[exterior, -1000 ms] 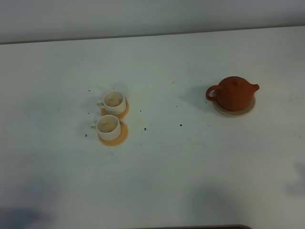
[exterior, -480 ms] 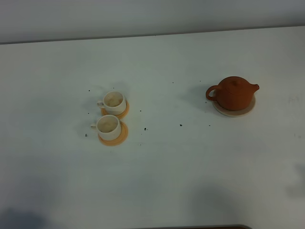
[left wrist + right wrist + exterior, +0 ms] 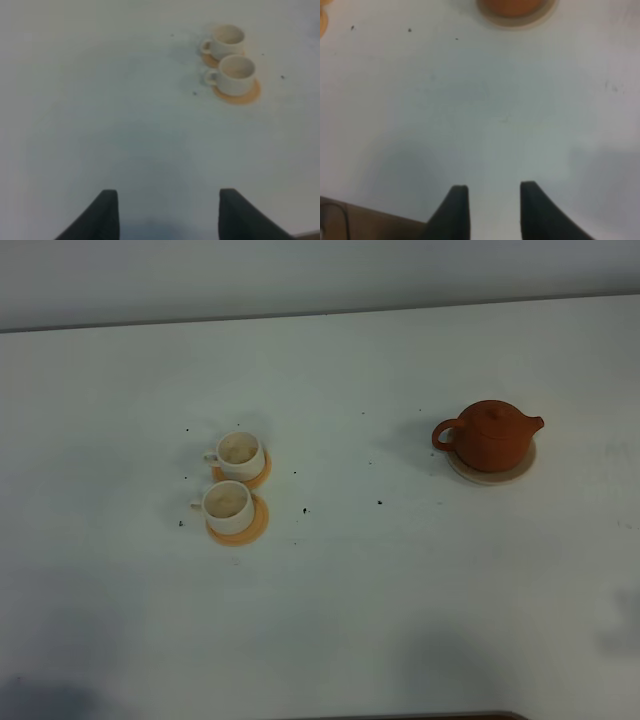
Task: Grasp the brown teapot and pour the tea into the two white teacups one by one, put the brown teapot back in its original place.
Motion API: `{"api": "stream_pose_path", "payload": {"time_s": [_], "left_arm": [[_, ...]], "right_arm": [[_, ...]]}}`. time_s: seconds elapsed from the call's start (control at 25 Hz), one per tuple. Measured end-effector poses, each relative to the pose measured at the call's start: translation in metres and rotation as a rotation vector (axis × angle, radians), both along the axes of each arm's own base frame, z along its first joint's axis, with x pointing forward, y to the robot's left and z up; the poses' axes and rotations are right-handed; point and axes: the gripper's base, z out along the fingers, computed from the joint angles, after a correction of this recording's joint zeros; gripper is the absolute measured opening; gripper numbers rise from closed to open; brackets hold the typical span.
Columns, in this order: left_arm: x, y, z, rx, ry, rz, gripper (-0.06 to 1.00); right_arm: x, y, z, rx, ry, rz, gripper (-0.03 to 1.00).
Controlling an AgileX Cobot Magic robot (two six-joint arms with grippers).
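Note:
The brown teapot stands upright on its pale beige disc coaster at the right of the table, handle to the left. The two white teacups stand on orange coasters at the left, with cream-stained insides and no tea showing. The left wrist view shows both cups far ahead of my open, empty left gripper. The right wrist view shows the teapot's lower part and the disc's rim far ahead of my open, empty right gripper. Neither gripper shows in the exterior high view.
Small dark specks lie on the white table between the cups and the teapot. The table's front edge runs along the bottom, and a brown surface shows beyond it in the right wrist view.
The teapot and cups have not moved. The dark shadow at the table's front left corner has shrunk a little.

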Motion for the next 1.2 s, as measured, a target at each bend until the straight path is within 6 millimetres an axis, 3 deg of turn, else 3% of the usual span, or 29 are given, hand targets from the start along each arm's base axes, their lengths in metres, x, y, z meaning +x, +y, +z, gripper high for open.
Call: {"api": "stream_pose_path", "payload": {"time_s": [0.4, 1.04, 1.2], "left_arm": [[-0.002, -0.003, 0.000, 0.000, 0.000, 0.234, 0.45], [-0.002, -0.003, 0.000, -0.002, -0.001, 0.210, 0.45], [-0.002, -0.003, 0.000, -0.002, -0.001, 0.210, 0.45]], "right_arm": [[0.000, 0.000, 0.000, 0.002, -0.007, 0.000, 0.24], [0.002, 0.002, 0.001, -0.005, -0.034, 0.026, 0.24], [0.011, 0.010, -0.002, 0.019, 0.001, 0.049, 0.24]]}}
